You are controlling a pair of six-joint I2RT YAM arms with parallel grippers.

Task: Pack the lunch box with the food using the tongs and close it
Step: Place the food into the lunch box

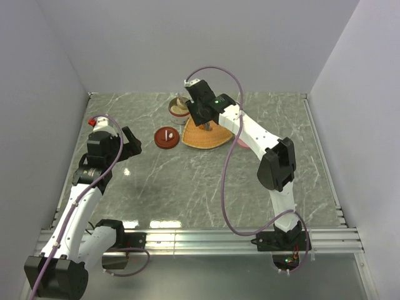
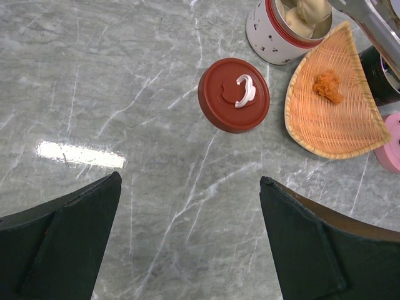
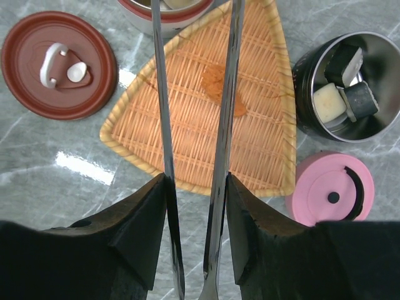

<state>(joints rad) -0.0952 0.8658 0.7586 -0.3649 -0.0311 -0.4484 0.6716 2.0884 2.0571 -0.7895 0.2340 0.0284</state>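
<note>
My right gripper (image 3: 197,178) holds the tongs (image 3: 228,94), one finger pressing each thin silver arm. The two arms stand slightly apart and reach over the orange woven tray (image 3: 262,137) toward the white, red-rimmed lunch box jar (image 2: 275,34). Pale beige lumps of food (image 2: 309,12) lie in that jar. One orange piece (image 2: 327,84) lies on the tray. A black steel container (image 3: 350,84) right of the tray holds rice rolls with black bands. Far to the left, my left gripper (image 2: 190,181) hangs open and empty over bare marble.
A red round lid (image 2: 234,95) with a white handle lies left of the tray. A pink lid (image 3: 331,190) lies on the table below the black container. Grey walls enclose the marble table (image 1: 187,187), with a metal rail along the near edge.
</note>
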